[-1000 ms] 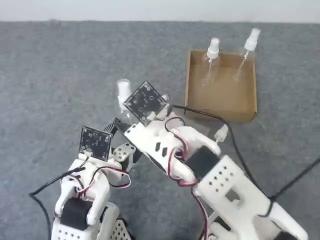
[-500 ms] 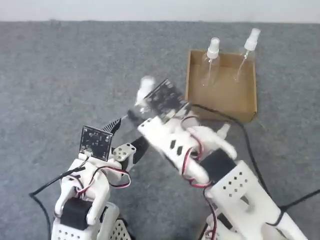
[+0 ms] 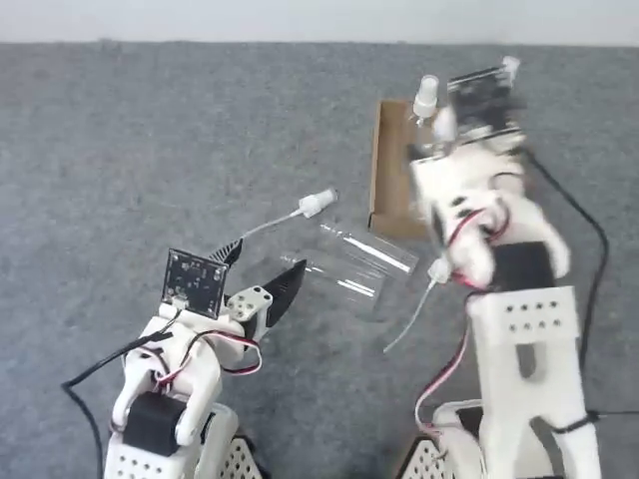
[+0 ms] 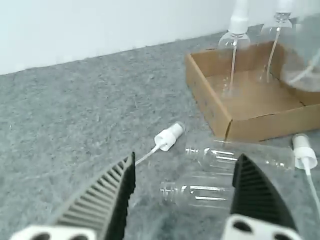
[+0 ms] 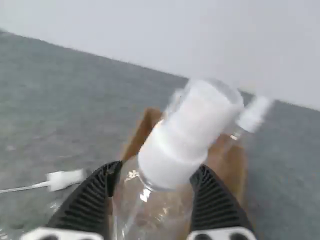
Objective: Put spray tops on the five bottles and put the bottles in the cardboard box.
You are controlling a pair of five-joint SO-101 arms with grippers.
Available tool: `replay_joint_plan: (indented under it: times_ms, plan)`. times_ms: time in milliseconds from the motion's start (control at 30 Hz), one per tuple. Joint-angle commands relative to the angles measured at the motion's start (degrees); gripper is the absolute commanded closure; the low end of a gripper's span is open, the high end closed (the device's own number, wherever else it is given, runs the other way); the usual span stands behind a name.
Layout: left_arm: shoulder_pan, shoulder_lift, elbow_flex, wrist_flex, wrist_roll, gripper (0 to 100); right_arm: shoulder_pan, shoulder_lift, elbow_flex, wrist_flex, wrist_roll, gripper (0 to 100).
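My right gripper (image 5: pixel 155 192) is shut on a clear bottle with a white spray top (image 5: pixel 190 132), held above the cardboard box (image 5: pixel 144 126). In the high view the right arm (image 3: pixel 479 200) hangs over the box (image 3: pixel 384 170). Two capped bottles (image 4: pixel 235 30) (image 4: pixel 279 15) stand upright in the box (image 4: pixel 215 112) at its far wall. Two uncapped clear bottles (image 3: pixel 367 249) (image 3: pixel 339 281) lie on the carpet between the arms. My left gripper (image 4: pixel 182 200) is open just left of them, holding nothing. One loose spray top (image 3: pixel 318 204) lies to their left, another (image 3: pixel 439 269) beside the right arm.
Grey carpet covers the table up to a white wall at the far edge. The loose spray tops trail thin dip tubes (image 3: pixel 404 324) across the carpet. Open carpet stretches across the left half (image 3: pixel 120 150).
The right arm has swung from the middle of the table to above the box, carrying the capped bottle. The two lying bottles came into sight. The left arm has stayed still.
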Motion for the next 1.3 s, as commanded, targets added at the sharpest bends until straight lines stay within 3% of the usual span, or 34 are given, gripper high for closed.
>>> replay_joint_plan:
  times_ms: [0,333,600,1267]
  plan:
    - [-0.2,-0.7,-0.5,0.0,0.4,71,8.4,1.7,-1.2,-5.6,0.8,99.2]
    - [-0.3,-0.7,-0.4,0.2,0.4,71,13.0,10.0,13.4,-32.7,0.4,99.2]
    - [-0.3,-0.7,-0.4,0.3,0.4,71,13.8,22.1,13.7,-47.1,0.6,99.2]
    - [-0.3,-0.7,1.0,-0.1,0.3,71,16.7,37.8,12.8,-60.8,0.9,99.2]
